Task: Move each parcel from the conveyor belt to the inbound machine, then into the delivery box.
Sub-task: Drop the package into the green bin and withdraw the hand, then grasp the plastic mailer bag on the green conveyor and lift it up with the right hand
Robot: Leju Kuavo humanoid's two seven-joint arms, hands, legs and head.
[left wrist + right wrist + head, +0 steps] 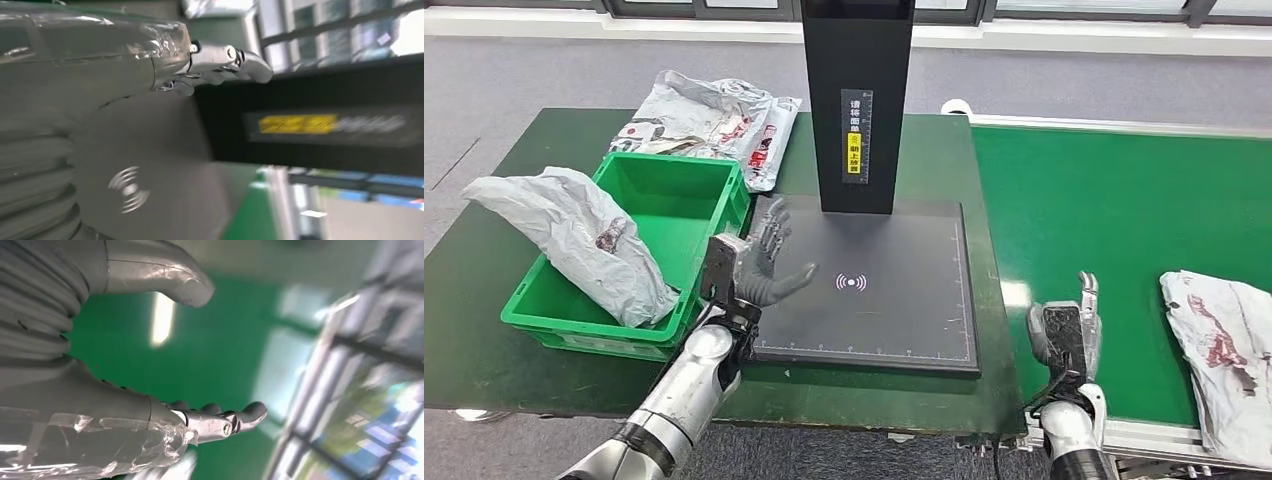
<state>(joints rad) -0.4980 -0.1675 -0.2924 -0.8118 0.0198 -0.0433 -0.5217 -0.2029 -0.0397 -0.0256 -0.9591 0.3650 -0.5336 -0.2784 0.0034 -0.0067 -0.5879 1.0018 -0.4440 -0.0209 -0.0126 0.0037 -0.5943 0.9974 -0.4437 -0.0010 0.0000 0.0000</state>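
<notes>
Head view: my left hand (762,268) hovers empty, fingers spread, over the left edge of the inbound machine (894,300). My right hand (1069,330) is empty, fingers straight, above the conveyor belt (1104,210). One parcel (1224,350) lies on the belt, right of that hand; another parcel (584,240) drapes over the green delivery box (679,200).

Left wrist view: fingers (230,60) extended, nothing held; image blurred.

Right wrist view: fingers (235,421) apart over green belt.
</notes>
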